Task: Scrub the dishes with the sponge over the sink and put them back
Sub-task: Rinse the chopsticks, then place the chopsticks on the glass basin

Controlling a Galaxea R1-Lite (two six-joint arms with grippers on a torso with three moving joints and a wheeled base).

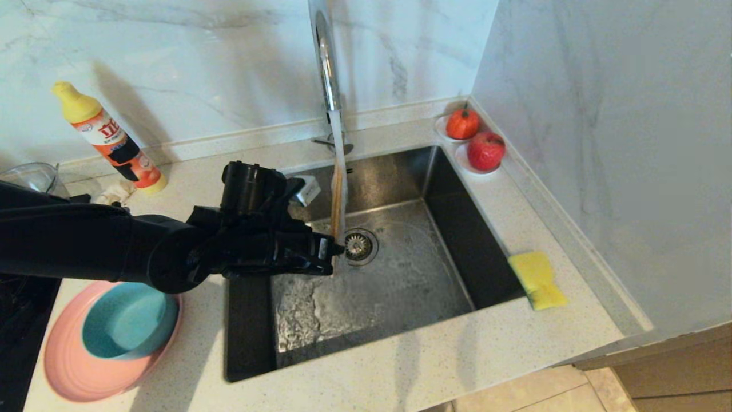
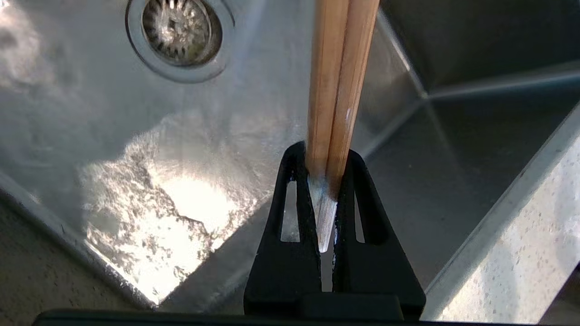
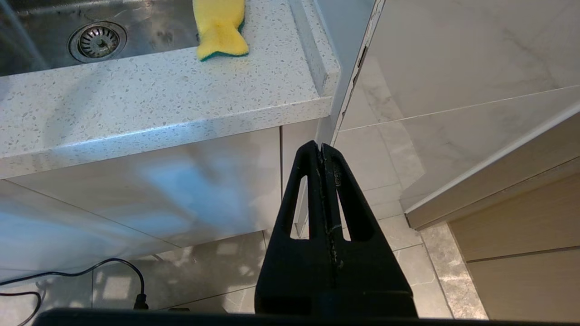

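Sponge lies untouched on the tabletop at the sink's right rim, long axis running along that rim, well apart from the left tool. That tool is clamped on a pair of wooden chopsticks, held upright under the tap. Right tool, closed and empty, hangs higher than the tabletop; that arm appears nearer the sponge. Bowl sits in plate, left of the sink.

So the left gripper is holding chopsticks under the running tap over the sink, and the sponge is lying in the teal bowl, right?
Not quite. The sponge lies on the counter at the sink's right rim, as the head view shows; the teal bowl holds no sponge. The rest stands: the left gripper holds chopsticks under the running tap.
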